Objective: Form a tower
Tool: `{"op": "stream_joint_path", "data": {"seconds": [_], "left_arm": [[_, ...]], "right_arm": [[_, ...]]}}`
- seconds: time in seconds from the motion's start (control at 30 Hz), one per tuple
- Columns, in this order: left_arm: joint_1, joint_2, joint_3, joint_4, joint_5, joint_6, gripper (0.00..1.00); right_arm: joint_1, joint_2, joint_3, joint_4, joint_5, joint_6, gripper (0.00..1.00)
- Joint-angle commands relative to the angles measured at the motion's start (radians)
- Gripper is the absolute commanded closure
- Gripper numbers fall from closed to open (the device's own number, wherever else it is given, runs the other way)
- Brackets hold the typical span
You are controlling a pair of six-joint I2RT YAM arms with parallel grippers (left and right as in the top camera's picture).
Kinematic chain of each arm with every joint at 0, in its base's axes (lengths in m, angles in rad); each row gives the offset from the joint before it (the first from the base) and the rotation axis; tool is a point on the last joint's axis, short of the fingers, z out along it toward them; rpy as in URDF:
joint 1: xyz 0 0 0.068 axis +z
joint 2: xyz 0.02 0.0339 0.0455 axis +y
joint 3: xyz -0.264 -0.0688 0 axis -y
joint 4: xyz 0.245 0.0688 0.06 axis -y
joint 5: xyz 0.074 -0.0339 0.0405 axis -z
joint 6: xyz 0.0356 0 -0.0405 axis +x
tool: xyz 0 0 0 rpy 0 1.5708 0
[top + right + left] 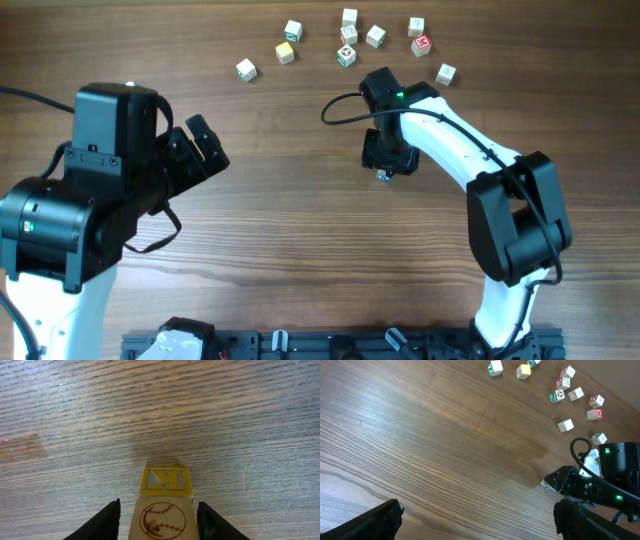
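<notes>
Wood throughout, judging by the tower (163, 502): small pale letter cubes, so probably light, rigid and hard, with smooth printed faces that could slide on one another. Not fragile, yet tippy as a narrow stack, liable to shear or topple at any sideways nudge. Best taken on two opposite flat sides, squarely, never by the corners. Stands on the wooden table (280, 250), toward the middle and well apart from the loose cubes (348, 40) scattered along the far edge. Sits directly under the right gripper (159, 505), between its two fingers (107, 522), with a baseball-drawing face (162, 520) nearest the wrist camera and a yellow-framed K face (165, 481) just beyond. From overhead, shows only as a blue-marked sliver (383, 176) peeking out below the claw. Cannot count the cubes from these views. Flanks the stack closely on both sides, at middling width; cannot tell whether pressing or just clear. Left gripper (208, 148): far off to the left, spread wide, holding nothing.
</notes>
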Motion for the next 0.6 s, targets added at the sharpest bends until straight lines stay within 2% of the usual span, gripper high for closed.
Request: {"op": "stream_joint_path", "data": {"seconds": [0.0, 0.2, 0.27, 0.4, 0.57], "left_arm": [[-0.005, 0.0, 0.001, 0.002, -0.014, -0.002, 0.0], [-0.004, 0.0, 0.001, 0.002, -0.014, -0.002, 0.0], [-0.004, 0.0, 0.001, 0.002, -0.014, -0.002, 0.0], [-0.004, 0.0, 0.001, 0.002, -0.014, -0.002, 0.0], [-0.005, 0.0, 0.001, 0.002, -0.014, -0.002, 0.0]], "right_arm": [[0.0, 0.013, 0.02, 0.005, 0.035, 0.019, 0.5], [0.0, 0.015, 0.02, 0.02, 0.035, 0.019, 0.48], [0.0, 0.015, 0.02, 0.03, 0.035, 0.018, 0.38], [-0.002, 0.015, 0.02, 0.046, 0.035, 0.014, 0.32], [-0.003, 0.04, 0.02, 0.04, 0.025, 0.007, 0.35]]}}
